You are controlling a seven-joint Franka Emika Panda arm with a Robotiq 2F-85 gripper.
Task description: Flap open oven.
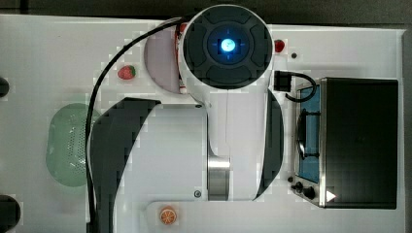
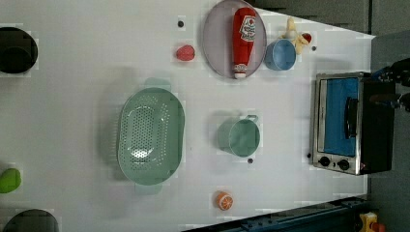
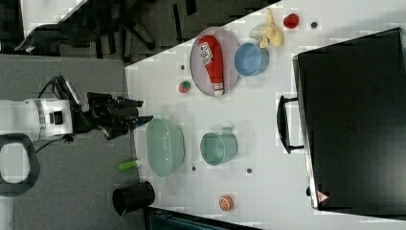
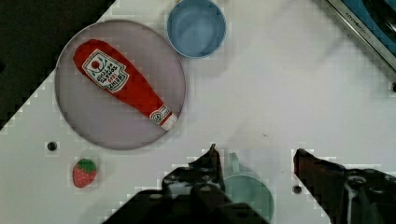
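Note:
The oven (image 2: 338,123) stands at the left view's right, a black box with a silver front frame. Its blue glass door (image 2: 338,116) lies flush in the frame, shut, with the black bar handle (image 2: 351,118) across it and the knobs (image 2: 333,163) beside it. From the right view, the oven's black top (image 3: 354,120) and its handle (image 3: 285,125) are visible. My gripper (image 3: 145,110) hangs high above the table, well apart from the oven. Seen from the wrist, the gripper (image 4: 257,156) is open and empty over a green cup (image 4: 247,193), and the oven's corner (image 4: 369,23) is at the picture's edge.
On the white table are a grey plate (image 2: 217,43) holding a ketchup bottle (image 2: 244,38), a blue cup (image 2: 280,54), a green colander (image 2: 151,135), a strawberry (image 2: 185,52) and an orange (image 2: 224,200). The arm (image 1: 228,97) covers the table's middle in the top view.

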